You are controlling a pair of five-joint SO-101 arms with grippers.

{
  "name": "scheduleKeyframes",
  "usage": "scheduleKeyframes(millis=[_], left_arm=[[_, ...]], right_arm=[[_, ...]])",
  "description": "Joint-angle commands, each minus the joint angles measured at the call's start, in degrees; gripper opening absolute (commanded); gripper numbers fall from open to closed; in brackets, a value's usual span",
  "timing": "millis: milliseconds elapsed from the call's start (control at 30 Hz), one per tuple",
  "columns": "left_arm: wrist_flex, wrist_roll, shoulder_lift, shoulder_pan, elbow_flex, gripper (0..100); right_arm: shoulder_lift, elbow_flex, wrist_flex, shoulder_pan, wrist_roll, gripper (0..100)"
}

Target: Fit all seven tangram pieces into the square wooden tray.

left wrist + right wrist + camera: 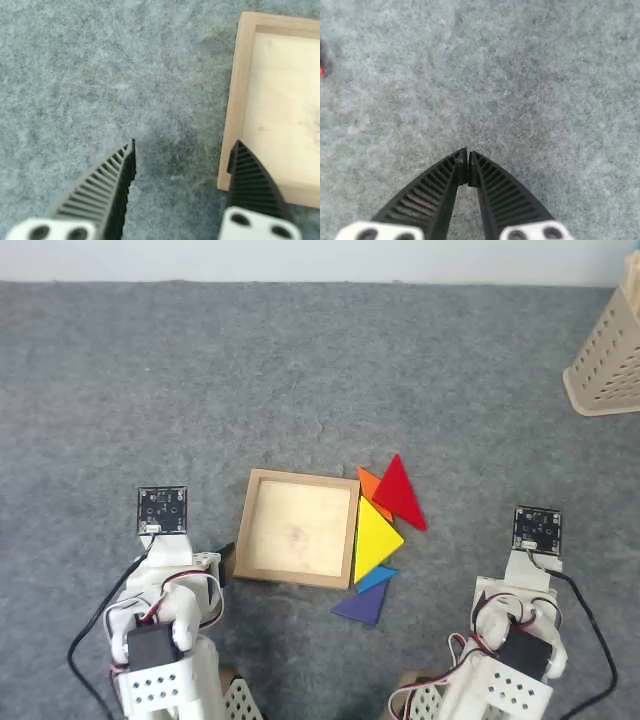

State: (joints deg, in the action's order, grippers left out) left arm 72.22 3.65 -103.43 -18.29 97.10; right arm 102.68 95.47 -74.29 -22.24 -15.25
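Two ribbed black fingers (107, 185) of the left gripper (184, 145) are spread wide at left, low over a grey, fuzzy mat (300, 370). One tip is seen by the near left corner of the tray (300, 478). The tray is square, of pale wood with a raised rim, and is turned slightly at mid-table. Just right of it, five flat pieces are clustered:

- an orange piece (368, 482)
- a red triangle (402, 492), pointed toward the far side
- a yellow triangle (374, 535), with its long edge laid along the rim and its point turned right
- a blue piece (377, 577)
- a purple triangle (363, 606)

Farther right, the right gripper (468, 152) is closed tip to tip above the mat. A beige perforated basket (610, 350) is stood at far right.
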Motion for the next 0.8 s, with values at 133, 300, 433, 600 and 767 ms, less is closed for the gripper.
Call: scheduleKeyframes(millis=[133,300,433,600,767], left_arm=[[0.2,0.1,-1.0,0.2,-0.5,28],[0.2,0.1,-1.0,-0.2,-0.5,28],[0.0,0.3,-0.9,-0.3,-0.5,28],[-1.5,4.4,-0.9,-4.7,-0.5,28],[-1.1,16.3,-0.9,-10.1,-0.5,28]], right_arm=[[1.3,1.0,-0.2,-0.7,0.7,0.9],[1.3,1.0,-0.1,-0.7,0.7,0.9],[1.4,1.0,0.4,0.2,0.4,0.9],[1.4,1.0,2.8,11.3,0.3,0.9],[1.4,1.0,6.6,25.3,0.2,0.9]])
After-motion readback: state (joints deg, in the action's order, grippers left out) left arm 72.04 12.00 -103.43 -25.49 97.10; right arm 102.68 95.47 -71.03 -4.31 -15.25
